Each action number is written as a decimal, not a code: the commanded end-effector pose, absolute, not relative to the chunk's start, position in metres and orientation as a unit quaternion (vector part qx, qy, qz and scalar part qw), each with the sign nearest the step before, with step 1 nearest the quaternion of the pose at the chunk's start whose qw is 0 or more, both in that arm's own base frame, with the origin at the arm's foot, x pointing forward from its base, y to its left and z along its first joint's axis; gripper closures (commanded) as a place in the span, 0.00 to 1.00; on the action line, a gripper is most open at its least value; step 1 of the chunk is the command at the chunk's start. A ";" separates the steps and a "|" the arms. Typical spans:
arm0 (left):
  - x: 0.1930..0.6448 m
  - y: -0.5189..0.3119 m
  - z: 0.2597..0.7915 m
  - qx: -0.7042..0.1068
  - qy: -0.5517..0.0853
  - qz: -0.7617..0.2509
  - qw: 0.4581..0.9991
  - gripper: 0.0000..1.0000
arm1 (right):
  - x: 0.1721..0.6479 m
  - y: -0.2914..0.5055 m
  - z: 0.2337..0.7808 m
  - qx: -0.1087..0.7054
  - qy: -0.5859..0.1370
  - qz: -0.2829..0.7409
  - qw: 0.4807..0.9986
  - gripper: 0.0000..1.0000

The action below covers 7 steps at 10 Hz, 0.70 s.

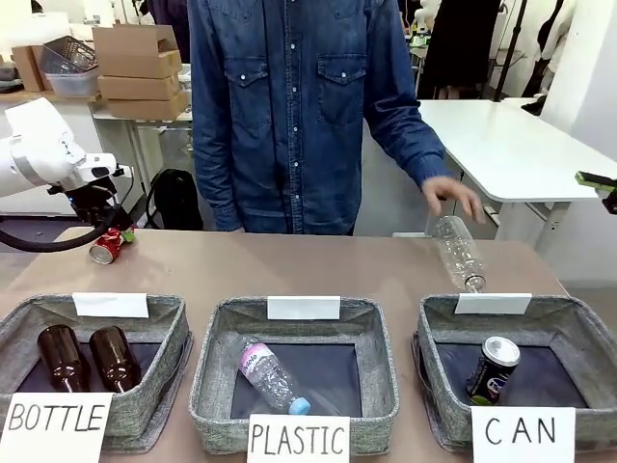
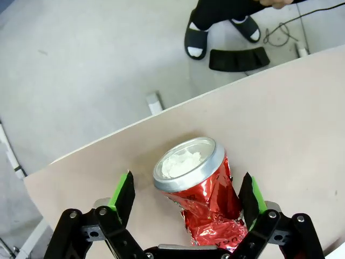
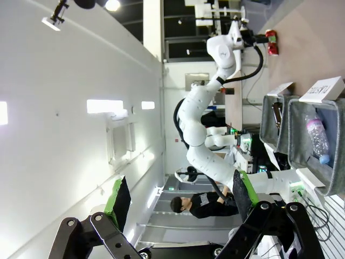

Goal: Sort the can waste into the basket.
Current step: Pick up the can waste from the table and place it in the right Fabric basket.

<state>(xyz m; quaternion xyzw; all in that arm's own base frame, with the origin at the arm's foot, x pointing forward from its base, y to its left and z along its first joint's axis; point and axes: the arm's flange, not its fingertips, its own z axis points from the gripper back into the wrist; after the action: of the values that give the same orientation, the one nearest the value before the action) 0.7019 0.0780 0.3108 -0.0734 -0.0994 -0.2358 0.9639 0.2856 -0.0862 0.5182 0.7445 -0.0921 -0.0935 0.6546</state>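
A crushed red can point(image 2: 207, 199) with a silver top lies on the table at its far left corner point(image 1: 106, 246). My left gripper point(image 2: 186, 191) is down over it with one green pad on each side. The right pad sits close to the can and a gap shows at the left pad, so the jaws are open. In the front view the left gripper point(image 1: 99, 214) hangs just above the can. A dark blue-black can point(image 1: 494, 368) stands in the grey basket point(image 1: 578, 318) marked CAN at the right. My right gripper point(image 3: 180, 197) is open and empty, facing a white wall.
A person in a denim shirt stands at the far side, one hand point(image 1: 453, 198) just above a clear plastic bottle point(image 1: 459, 253) lying behind the CAN basket. The PLASTIC basket point(image 1: 217, 362) holds a clear bottle. The BOTTLE basket point(image 1: 169, 323) holds two brown glass bottles.
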 end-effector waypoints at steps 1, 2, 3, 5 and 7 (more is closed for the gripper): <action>0.709 0.077 0.314 -0.068 -0.089 -0.226 0.968 0.19 | 0.284 -0.086 0.518 0.743 -0.095 -0.091 0.657 0.00; 0.708 0.077 0.314 -0.072 -0.087 -0.221 0.969 0.60 | 0.284 -0.086 0.518 0.743 -0.095 -0.091 0.657 0.00; 0.707 0.075 0.315 -0.070 -0.087 -0.220 0.969 0.78 | 0.284 -0.086 0.518 0.743 -0.095 -0.091 0.657 0.00; 0.705 0.072 0.317 -0.071 -0.086 -0.216 0.970 1.00 | 0.284 -0.086 0.518 0.743 -0.095 -0.091 0.657 0.00; 0.705 0.071 0.317 -0.070 -0.087 -0.216 0.970 0.95 | 0.284 -0.086 0.518 0.743 -0.095 -0.091 0.657 0.00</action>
<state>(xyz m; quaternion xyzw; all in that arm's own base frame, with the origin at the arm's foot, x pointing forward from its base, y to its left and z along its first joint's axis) 0.7036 0.0746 0.3151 -0.0763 -0.0953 -0.2234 0.9670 0.2856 -0.0862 0.5182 0.7445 -0.0921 -0.0935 0.6546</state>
